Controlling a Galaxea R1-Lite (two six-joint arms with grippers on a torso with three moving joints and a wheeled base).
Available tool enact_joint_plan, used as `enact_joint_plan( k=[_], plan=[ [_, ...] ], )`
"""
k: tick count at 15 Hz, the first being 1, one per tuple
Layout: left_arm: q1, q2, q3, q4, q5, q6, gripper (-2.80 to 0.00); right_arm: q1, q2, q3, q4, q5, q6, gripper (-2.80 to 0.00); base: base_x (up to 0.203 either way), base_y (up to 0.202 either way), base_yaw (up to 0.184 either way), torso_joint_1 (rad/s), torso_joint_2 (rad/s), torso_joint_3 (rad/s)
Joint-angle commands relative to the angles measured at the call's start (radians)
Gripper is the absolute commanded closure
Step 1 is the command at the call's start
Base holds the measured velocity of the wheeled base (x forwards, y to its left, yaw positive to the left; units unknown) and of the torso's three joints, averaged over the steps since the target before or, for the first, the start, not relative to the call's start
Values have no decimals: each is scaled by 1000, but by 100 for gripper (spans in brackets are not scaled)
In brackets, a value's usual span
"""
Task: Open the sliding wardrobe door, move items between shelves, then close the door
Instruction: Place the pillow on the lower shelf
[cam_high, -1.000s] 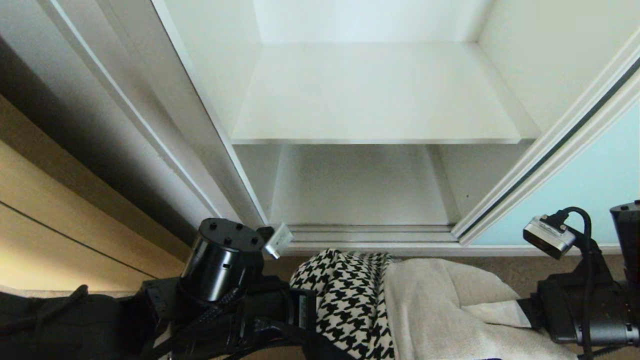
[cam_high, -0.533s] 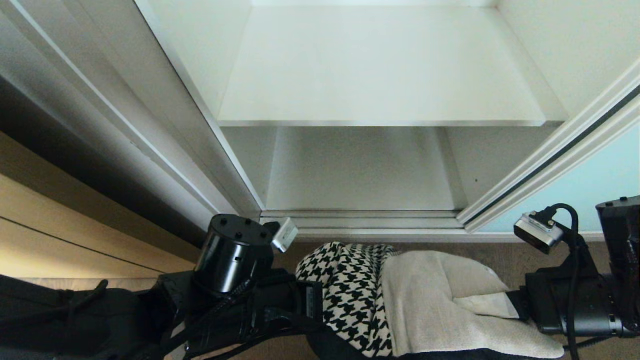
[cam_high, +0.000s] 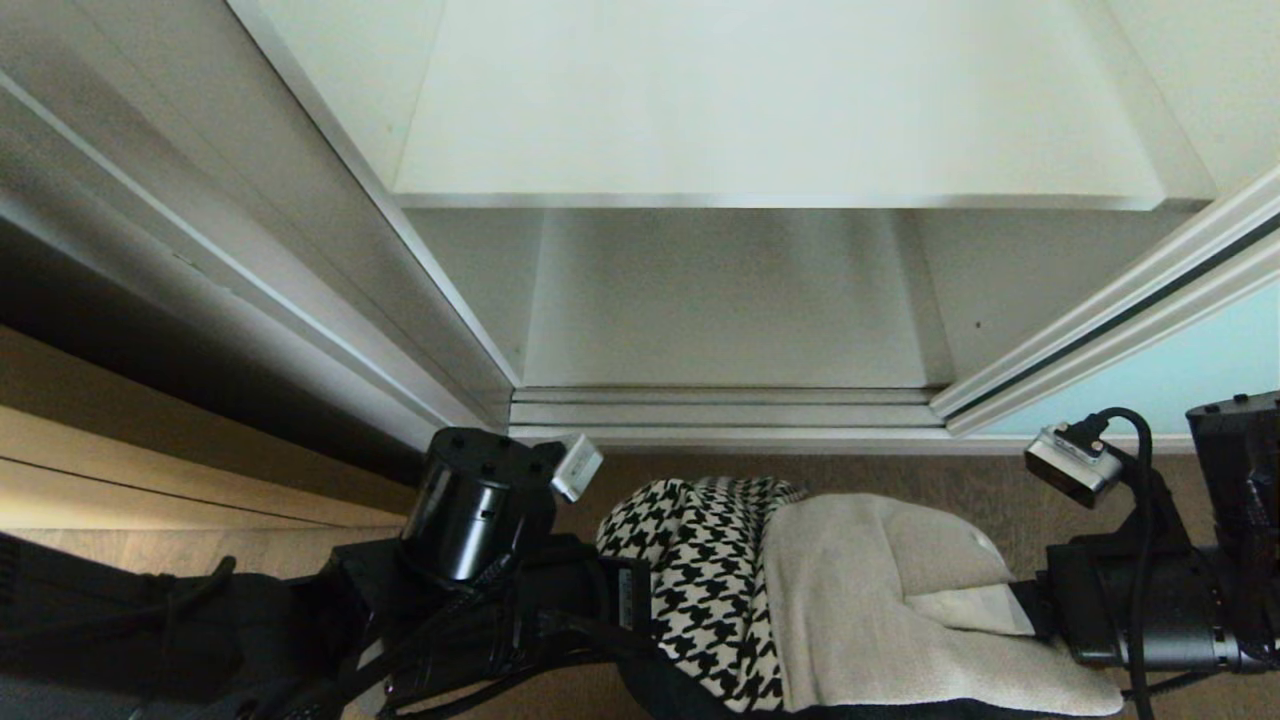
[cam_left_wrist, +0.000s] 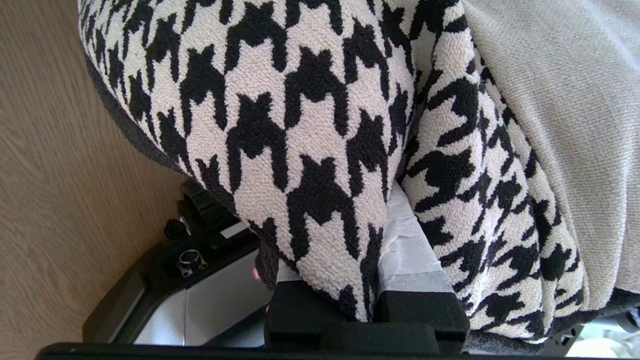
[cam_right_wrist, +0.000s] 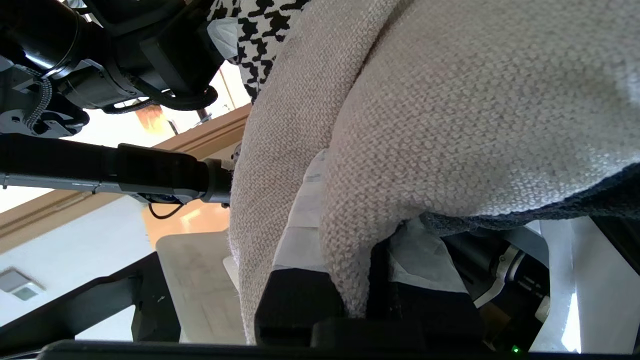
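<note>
The cushion (cam_high: 850, 590), houndstooth on one half and cream on the other, hangs between my two grippers well above the floor, in front of the wardrobe. My left gripper (cam_high: 622, 600) is shut on the houndstooth edge (cam_left_wrist: 300, 100), with the fabric pinched between its taped fingers (cam_left_wrist: 407, 235). My right gripper (cam_high: 1035, 610) is shut on the cream edge (cam_right_wrist: 450, 100). The sliding wardrobe door (cam_high: 1190, 370) stands slid to the right. Behind the opening lie a white upper shelf (cam_high: 780, 100) and a lower shelf (cam_high: 720, 310), both bare.
The wardrobe's silver frame (cam_high: 300, 220) runs up the left side. Its bottom track (cam_high: 720, 412) lies between the cushion and the lower shelf. Wood-grain floor (cam_high: 950, 485) is under the cushion. A tan wood panel (cam_high: 100, 460) is at far left.
The whole view has shifted: the shelves and track sit higher and larger in the picture, so the camera has moved. Both grippers still hold the cushion as before.
</note>
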Motion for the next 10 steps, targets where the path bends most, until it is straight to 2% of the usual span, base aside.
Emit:
enact_joint_plan(
  k=[1,3,10],
  plan=[
    [0,10,-9,-2,1,-4,0,0,-2,-3,0,5,3,0,0,0,0,-2,9,-139],
    [1,22,-24,-2,3,-6,0,-5,10,-4,-13,5,3,0,0,0,0,0,2,-61],
    [27,83,-98,10,72,16,0,-29,120,-56,-75,-1,3,0,0,0,0,0,0,-4]
  ],
)
